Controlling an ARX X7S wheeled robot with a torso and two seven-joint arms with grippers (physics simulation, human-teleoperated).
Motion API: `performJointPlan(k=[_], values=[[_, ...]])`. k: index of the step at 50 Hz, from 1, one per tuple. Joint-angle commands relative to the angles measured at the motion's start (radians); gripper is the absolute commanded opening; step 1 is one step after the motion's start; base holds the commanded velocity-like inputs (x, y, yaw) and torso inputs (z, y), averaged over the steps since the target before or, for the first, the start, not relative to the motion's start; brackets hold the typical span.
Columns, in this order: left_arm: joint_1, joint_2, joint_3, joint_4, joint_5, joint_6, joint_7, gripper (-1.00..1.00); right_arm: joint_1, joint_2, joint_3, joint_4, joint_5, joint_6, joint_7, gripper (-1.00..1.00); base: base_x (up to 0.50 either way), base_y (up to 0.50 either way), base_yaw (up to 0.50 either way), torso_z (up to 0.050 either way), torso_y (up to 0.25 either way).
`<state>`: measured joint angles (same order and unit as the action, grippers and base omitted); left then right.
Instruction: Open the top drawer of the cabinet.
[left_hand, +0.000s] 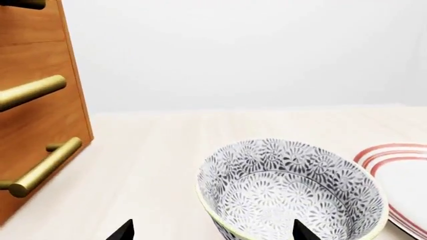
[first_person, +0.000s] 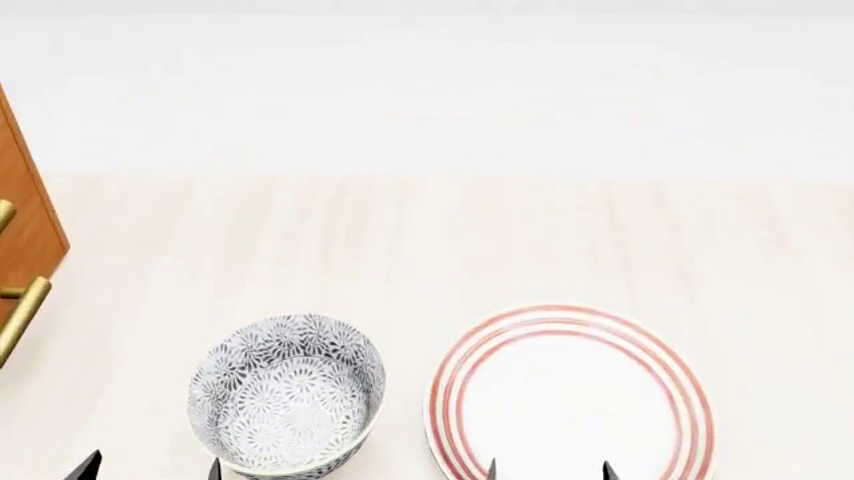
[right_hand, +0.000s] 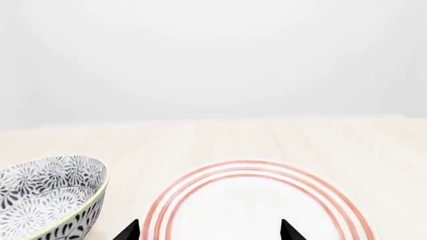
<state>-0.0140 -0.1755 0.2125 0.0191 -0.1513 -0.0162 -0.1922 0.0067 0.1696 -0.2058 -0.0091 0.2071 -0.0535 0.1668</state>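
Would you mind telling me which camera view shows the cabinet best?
The left wrist view: the cabinet shows its wooden front and three brass bar handles. The head view catches only a cropped sliver at its left edge, and the right wrist view shows none of it.

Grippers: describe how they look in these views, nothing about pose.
Only the fingertips show. The left gripper appears as two plain black pointed wedges at the frame's edge in its wrist view, and the right gripper looks the same in its own. In the head view both pairs are small black tips. No cables, markings, pads or arm links are visible.
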Motion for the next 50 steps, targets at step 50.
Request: performJointPlan(k=[50], values=[[-0.092,-0.093,0.164,0.026,0.332,-0.194,-0.075,1.00,0.001,0.013,-0.020,-0.002,-0.001,-0.007,0.015,1.00,0.00,0.27,0.00,0.000,0.000]])
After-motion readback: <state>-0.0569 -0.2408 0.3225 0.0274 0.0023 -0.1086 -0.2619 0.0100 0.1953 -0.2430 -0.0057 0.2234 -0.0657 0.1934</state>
